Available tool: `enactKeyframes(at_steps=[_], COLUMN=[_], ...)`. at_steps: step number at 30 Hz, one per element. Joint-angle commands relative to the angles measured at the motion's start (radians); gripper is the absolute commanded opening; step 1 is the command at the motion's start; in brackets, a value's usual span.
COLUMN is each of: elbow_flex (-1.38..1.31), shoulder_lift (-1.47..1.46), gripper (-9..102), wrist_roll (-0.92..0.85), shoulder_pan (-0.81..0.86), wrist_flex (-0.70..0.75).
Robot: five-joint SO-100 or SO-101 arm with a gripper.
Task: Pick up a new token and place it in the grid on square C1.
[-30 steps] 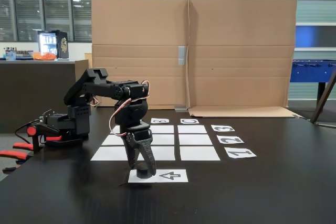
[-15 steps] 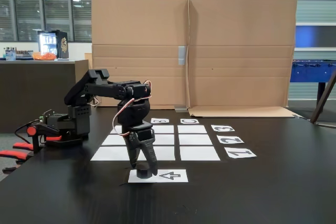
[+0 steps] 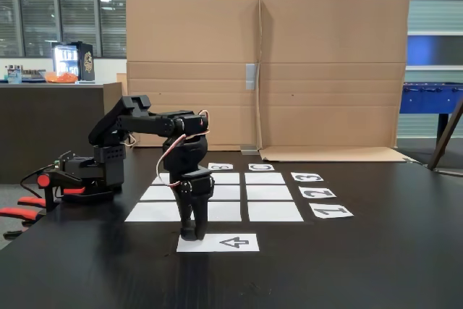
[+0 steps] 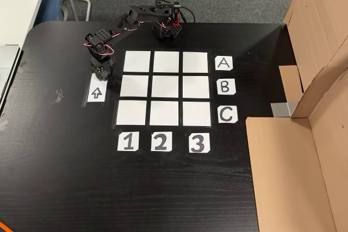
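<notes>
Nine white rectangles make up the grid (image 4: 166, 88), and we see it in both views with all its squares bare. We find the gripper (image 3: 189, 235) pointing straight down at the near end of the white arrow sheet (image 3: 230, 242), its tips at or just above the paper. In the fixed view the two fingers stand close together, almost parallel, with the space between their tips dark. We can make out the token there only faintly; it sits between the tips, and its black blends into the black fingers, as the gripper closes on it. In the other view the gripper (image 4: 100, 73) hangs over the top end of the same sheet (image 4: 96, 92), just beside the grid's upper left corner, and here we cannot pick the token out.

Square C1 (image 4: 131, 112) is the lower left corner rectangle in the other view, well apart from the gripper and with nothing on it.

Reading the papers in the other view: A (image 4: 223, 63), B (image 4: 225, 86) and C (image 4: 227, 114) run down the right edge, and 1 (image 4: 128, 142), 2 (image 4: 160, 142) and 3 (image 4: 198, 143) run along the bottom edge. The sheet under the gripper bears a printed outline arrow. A brown cardboard screen (image 3: 266, 70) stands behind the black table (image 3: 362, 265).
</notes>
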Motion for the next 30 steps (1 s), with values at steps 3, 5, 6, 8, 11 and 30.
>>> enactKeyframes(at_steps=[3,5,6,8,11,30], elbow_flex=[0.006,0.008,0.008,0.009,0.009,0.147], shoulder_lift=[-0.005,-0.005,-0.005,-0.005,0.006,0.330], gripper=[6,4,3,2,0,-1], wrist_roll=[0.012,0.015,0.017,0.017,0.015,-0.014], shoulder_pan=[0.009,0.011,0.011,0.012,0.017,0.020], wrist_flex=[-0.002,-0.002,-0.002,-0.002,-0.002,0.006])
